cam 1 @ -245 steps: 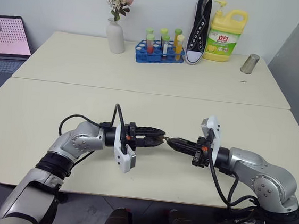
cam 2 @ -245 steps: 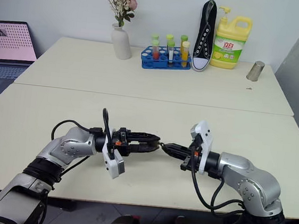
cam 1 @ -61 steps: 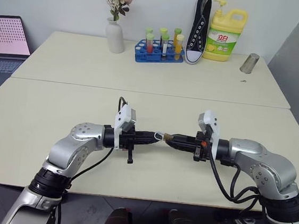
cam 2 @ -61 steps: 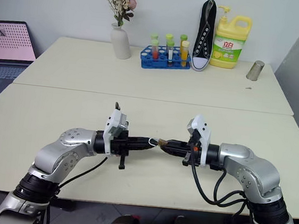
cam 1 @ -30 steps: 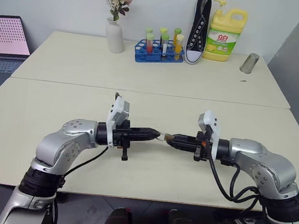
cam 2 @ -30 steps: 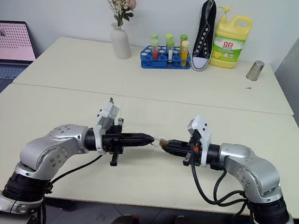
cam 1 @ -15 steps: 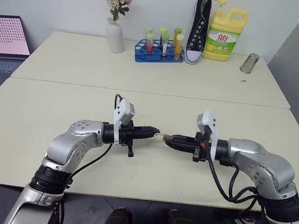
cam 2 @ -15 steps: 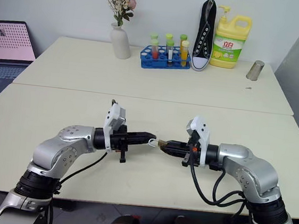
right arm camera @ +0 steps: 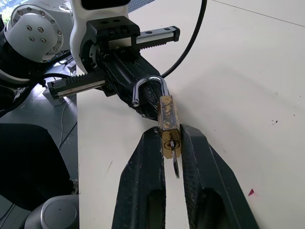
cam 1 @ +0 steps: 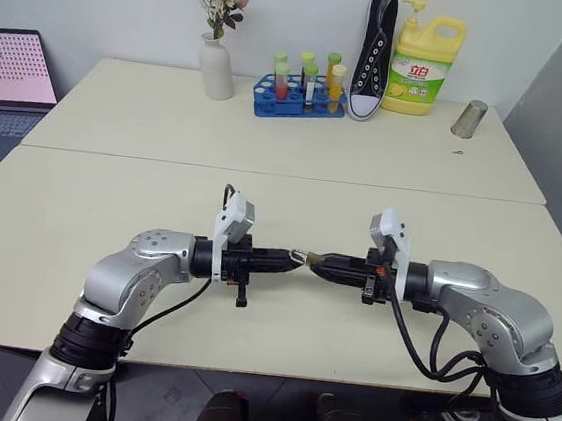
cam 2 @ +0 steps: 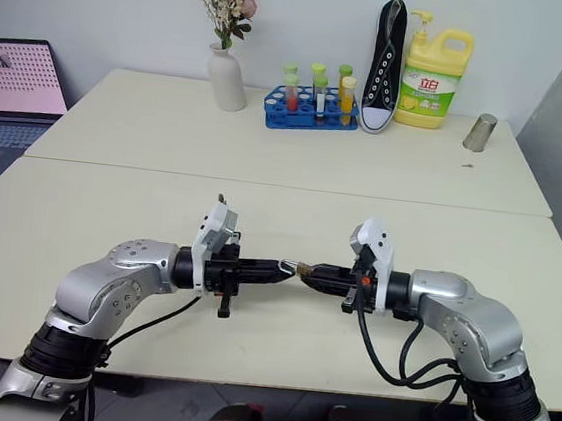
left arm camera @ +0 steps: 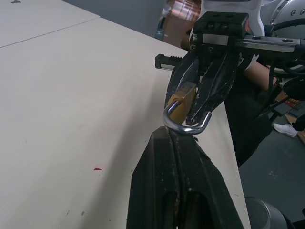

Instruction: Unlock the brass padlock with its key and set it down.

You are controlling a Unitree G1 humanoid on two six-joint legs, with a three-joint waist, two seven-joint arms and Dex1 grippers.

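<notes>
The brass padlock (right arm camera: 167, 119) hangs above the table's near half, its gold body clamped between the fingers of my right gripper (right arm camera: 170, 130). Its silver shackle (right arm camera: 150, 86) stands sprung open, one end free. The key (right arm camera: 175, 164) sits in the keyhole at the padlock's underside, between the right fingers. My left gripper (left arm camera: 174, 131) faces the right one tip to tip, fingers shut, its tips up against the curve of the shackle (left arm camera: 186, 128). Whether they pinch the shackle is unclear. In the head views the padlock (cam 1: 304, 258) is a small speck between the two grippers.
At the back of the far table stand a white vase (cam 1: 216, 68), a blue test-tube rack (cam 1: 301, 90), a black shoe (cam 1: 375, 55), a yellow detergent bottle (cam 1: 424, 63) and a metal cup (cam 1: 468, 120). A laptop (cam 1: 8, 81) sits at the left. A seam (cam 1: 265, 173) joins the two tables.
The left gripper has dipped slightly and closed the small gap seen half a second ago, so its tips meet the shackle again. The right gripper and padlock have stayed put.
</notes>
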